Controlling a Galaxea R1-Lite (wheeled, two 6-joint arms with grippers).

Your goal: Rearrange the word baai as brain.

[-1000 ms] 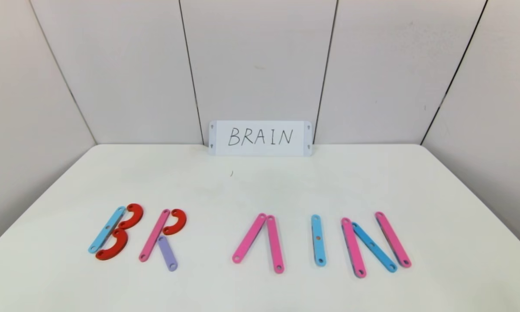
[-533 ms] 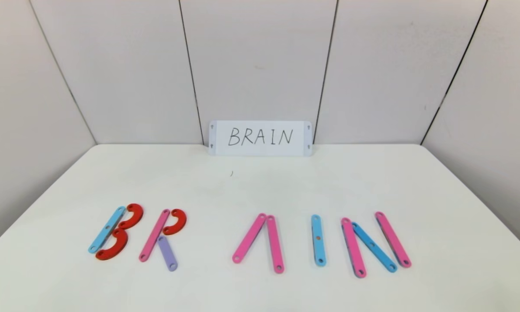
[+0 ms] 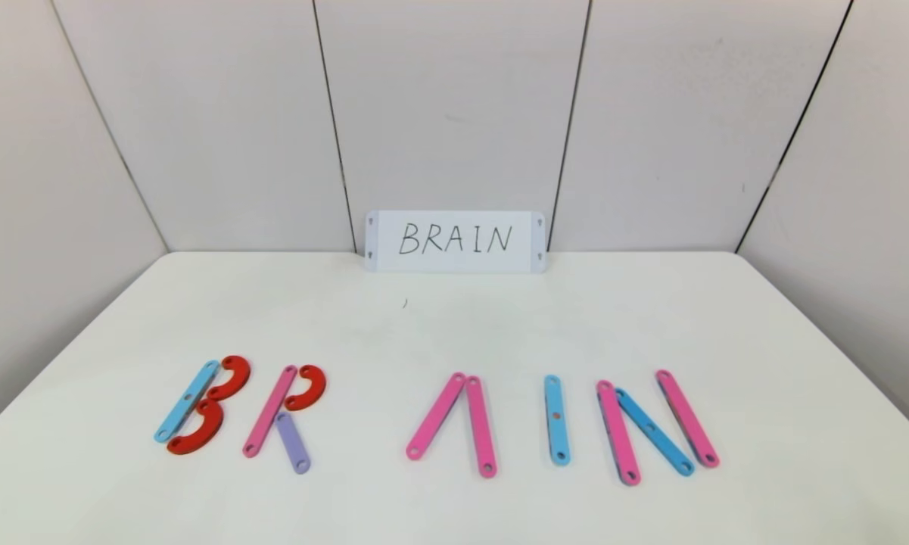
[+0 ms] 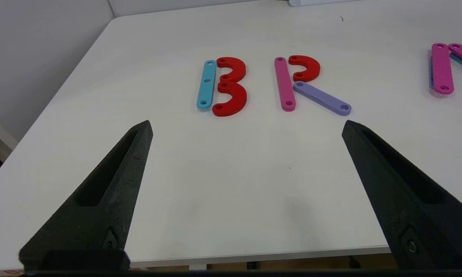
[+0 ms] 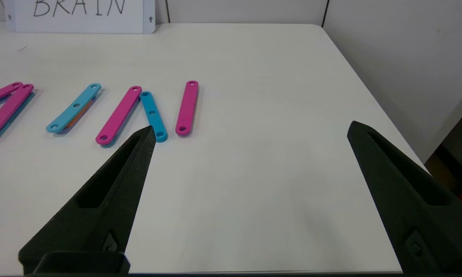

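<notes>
The word lies in a row across the near half of the white table [image 3: 454, 325]. A light-blue strip with two red arcs forms the B [image 3: 200, 406] [image 4: 223, 86]. A pink strip, a red arc and a purple strip form the R [image 3: 284, 416] [image 4: 304, 82]. Two pink strips meet at the top as an A without a crossbar [image 3: 458, 424]. One light-blue strip is the I [image 3: 556, 418] [image 5: 74, 108]. Two pink strips and a blue diagonal make the N [image 3: 655, 428] [image 5: 152, 111]. My left gripper [image 4: 246, 129] hangs open above the near table edge, short of the B and R. My right gripper [image 5: 250, 129] is open too, empty, near the N.
A white card [image 3: 455, 241] with BRAIN handwritten in black leans on the back wall [image 3: 454, 113]. Grey wall panels close in both sides. The table's near edge [image 4: 254, 256] shows below the left gripper, and its right edge [image 5: 369, 92] runs beside the right gripper.
</notes>
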